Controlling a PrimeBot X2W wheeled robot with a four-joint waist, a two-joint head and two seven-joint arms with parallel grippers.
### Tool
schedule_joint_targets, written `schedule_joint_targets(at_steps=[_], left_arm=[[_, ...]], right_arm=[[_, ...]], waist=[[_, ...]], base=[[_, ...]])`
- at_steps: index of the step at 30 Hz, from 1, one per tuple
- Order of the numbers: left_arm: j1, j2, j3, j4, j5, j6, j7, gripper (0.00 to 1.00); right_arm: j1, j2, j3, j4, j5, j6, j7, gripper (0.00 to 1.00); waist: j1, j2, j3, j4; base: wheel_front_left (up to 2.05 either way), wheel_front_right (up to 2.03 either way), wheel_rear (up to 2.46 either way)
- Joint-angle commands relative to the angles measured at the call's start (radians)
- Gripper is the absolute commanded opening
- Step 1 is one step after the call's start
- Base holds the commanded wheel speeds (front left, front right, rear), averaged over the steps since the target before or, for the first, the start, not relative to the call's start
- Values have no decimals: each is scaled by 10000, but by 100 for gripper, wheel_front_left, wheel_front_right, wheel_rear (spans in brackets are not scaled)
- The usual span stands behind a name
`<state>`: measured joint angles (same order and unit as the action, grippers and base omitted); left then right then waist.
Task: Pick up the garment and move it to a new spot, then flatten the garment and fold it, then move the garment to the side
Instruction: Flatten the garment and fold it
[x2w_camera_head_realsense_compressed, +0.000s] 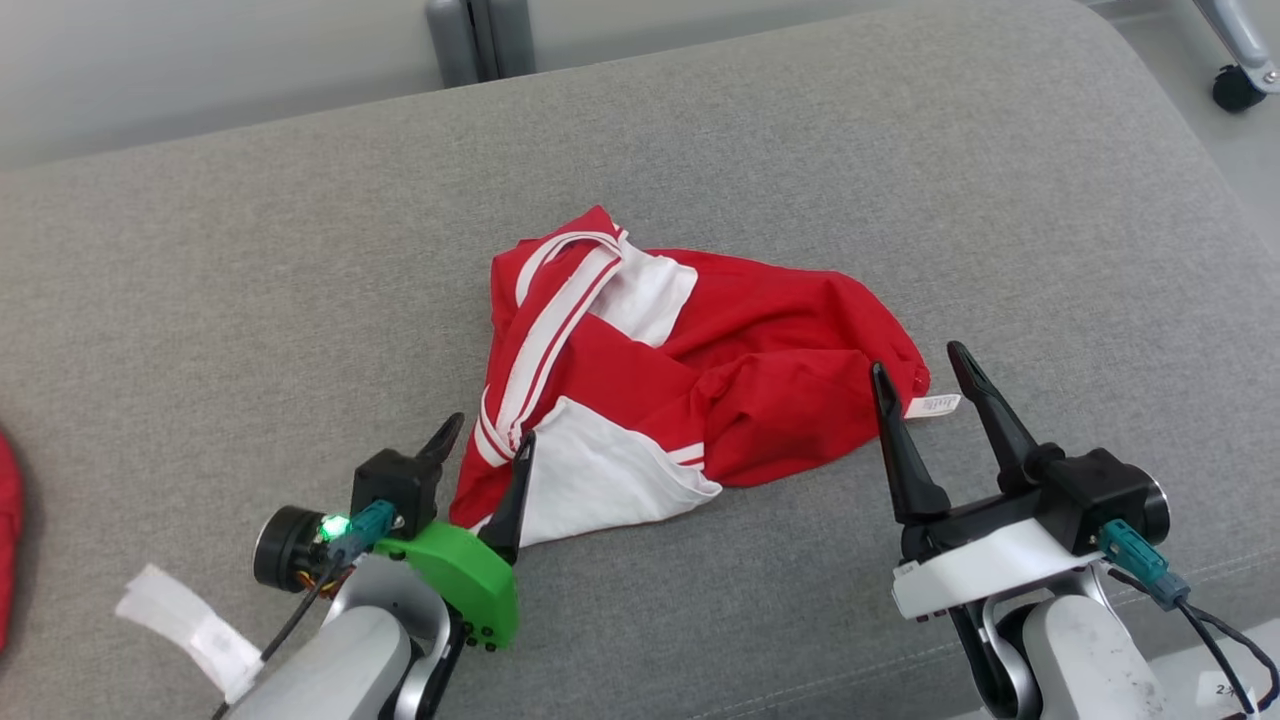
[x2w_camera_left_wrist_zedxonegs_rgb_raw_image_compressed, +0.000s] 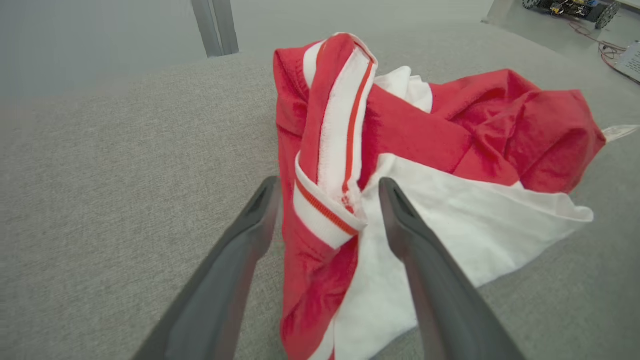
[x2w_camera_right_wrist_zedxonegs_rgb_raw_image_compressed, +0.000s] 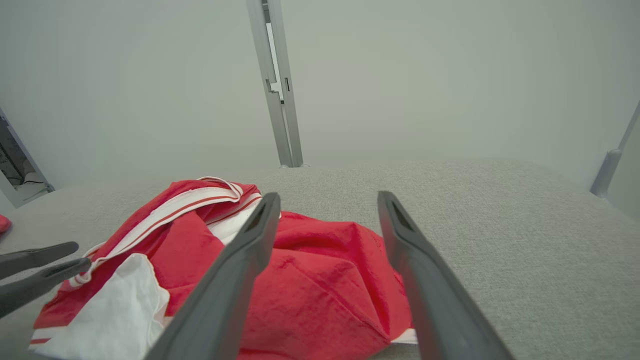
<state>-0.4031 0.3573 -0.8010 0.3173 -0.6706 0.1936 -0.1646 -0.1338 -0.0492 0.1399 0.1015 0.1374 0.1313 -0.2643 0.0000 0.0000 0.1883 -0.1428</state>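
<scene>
Garment (x2w_camera_head_realsense_compressed: 700, 350), red and white, lies crumpled mid-cushion (x2w_camera_head_realsense_compressed: 300, 250), nearer the front edge. The left gripper (x2w_camera_head_realsense_compressed: 485, 455) straddles its striped band (x2w_camera_head_realsense_compressed: 545, 330), fingers spread and gripping nothing. The right gripper (x2w_camera_head_realsense_compressed: 917, 360) gapes empty by the tagged corner. A pale wall (x2w_camera_head_realsense_compressed: 200, 60) stands behind.

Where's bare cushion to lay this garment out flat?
Bare grey cushion stretches left of the garment, beyond it toward the far edge, and right of it. Crowded near side: left gripper and right gripper at its corners.
</scene>
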Motion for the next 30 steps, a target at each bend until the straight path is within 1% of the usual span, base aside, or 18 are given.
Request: schedule_joint_targets(at_steps=[1, 4, 6, 7, 8, 10, 11, 12, 13, 15, 16, 18, 20, 22, 23, 25, 27, 30], left_arm=[[-269, 16, -84, 274, 111, 44, 237, 100], [-645, 16, -234, 934, 373, 250, 584, 100], [-771, -9, -186, 1241, 383, 365, 529, 100], [-783, -17, -160, 1341, 354, 375, 511, 75], [-808, -36, -77, 1409, 258, 345, 421, 0], [-792, -32, 108, 1454, 45, 166, 241, 0], [-740, -141, 291, 1315, -227, 8, 115, 0], [-595, -317, 576, 1049, -828, -376, 69, 0], [-557, -412, 718, 884, -1123, -586, 86, 0], [-614, -663, 1272, 142, -2306, -1300, 413, 0], [-762, -660, 1464, -195, -2679, -1504, 614, 0], [-1106, -961, 1933, -1026, -3831, -1792, 1244, 0], [-1660, -1196, 2359, -1907, -4730, -1754, 1949, 0], [-2415, -1422, 2700, -2555, -5345, -1487, 2545, 0], [-2911, -1600, 2861, -2858, -5638, -1279, 2813, 0], [-3863, -2004, 3028, -3155, -5936, -960, 3186, 0], [-4809, -2351, 3064, -3147, -6061, -721, 3439, 0], [-6096, -2673, 3018, -2587, -5904, -481, 3470, 0]], right_arm=[[-129, -21, 26, -12, 61, -10, -2, 100], [-188, -24, 39, -60, 105, -10, -2, 100], [-182, -20, 13, -62, 118, -10, -2, 100], [-179, -21, -12, -60, 122, -12, -2, 100], [-180, -23, -29, -61, 130, -10, -2, 100], [-175, -21, -51, -59, 124, -10, -2, 100], [-158, -21, -65, -50, 114, -10, -2, 100], [-110, -21, -89, -38, 109, -12, -2, 100], [-83, -21, -107, -25, 112, -12, -1, 100], [-49, -21, -135, 2, 134, -12, -1, 100], [-58, -23, -137, 6, 154, -10, -1, 100], [-105, -18, -111, 23, 200, -10, -1, 100], [-137, -20, -69, 29, 245, -10, -1, 100], [-178, -20, -8, 40, 303, -10, -1, 100], [-215, -21, 28, 35, 350, -10, -1, 100], [-258, -20, 96, 15, 424, -10, -1, 100], [-308, -24, 122, -10, 523, -12, -1, 100], [-418, -15, 286, -2, 712, -10, -1, 100]], waist=[[0, 0, 174, -202], [0, 0, 295, -342], [0, 0, 346, -406], [0, 0, 359, -424], [0, 0, 374, -444], [0, 0, 362, -473], [0, 0, 333, -481], [0, 0, 280, -479], [0, 0, 249, -472], [0, 0, 158, -444], [0, 0, 133, -438], [0, 0, 68, -435], [0, 0, 9, -459], [0, 0, -21, -530], [0, 0, -19, -589], [0, 0, -8, -728], [0, 0, 29, -921], [0, 0, 94, -1369]], base=[[0, 0, 0], [0, 0, 0], [0, 0, 0], [0, 0, 0], [0, 0, 0], [0, 0, 0], [0, 0, 0], [0, 0, 0], [0, 0, 0], [0, 0, 0], [0, 0, 0], [0, 0, 0], [0, 0, 0], [0, 0, 0], [0, 0, 0], [0, 0, 0], [0, 0, 0], [0, 0, 0]])
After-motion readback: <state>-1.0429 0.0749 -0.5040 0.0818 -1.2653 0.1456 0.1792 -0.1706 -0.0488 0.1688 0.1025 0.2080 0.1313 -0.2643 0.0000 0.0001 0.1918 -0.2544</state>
